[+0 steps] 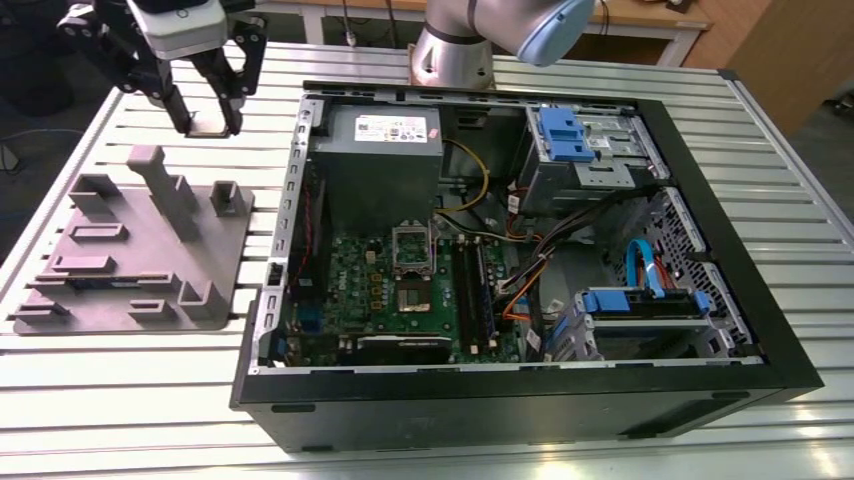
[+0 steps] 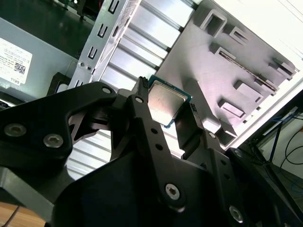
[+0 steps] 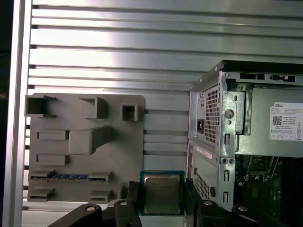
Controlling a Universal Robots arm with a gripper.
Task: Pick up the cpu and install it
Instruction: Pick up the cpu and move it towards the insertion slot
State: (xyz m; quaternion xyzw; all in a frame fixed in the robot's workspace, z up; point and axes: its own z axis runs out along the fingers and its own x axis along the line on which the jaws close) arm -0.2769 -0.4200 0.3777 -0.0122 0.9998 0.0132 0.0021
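Observation:
My gripper (image 1: 208,118) hangs in the air above the slatted table, over the gap between the grey fixture plate (image 1: 134,250) and the open computer case (image 1: 287,250). It is shut on the cpu (image 1: 208,125), a small square chip with a silvery-grey top. Both wrist views show the cpu (image 2: 165,103) (image 3: 162,193) clamped by its edges between the black fingers (image 2: 142,123) (image 3: 131,193). Inside the case, to the exterior view's right of the gripper, the green motherboard (image 1: 350,280) lies flat with its open socket (image 1: 411,258) near the middle.
The case also holds a grey power supply (image 1: 380,150), blue drive brackets (image 1: 567,135), loose cables (image 1: 534,270) and black memory sticks (image 1: 470,290). The fixture plate has upright blocks (image 1: 167,190). The arm's base (image 1: 451,60) stands behind the case.

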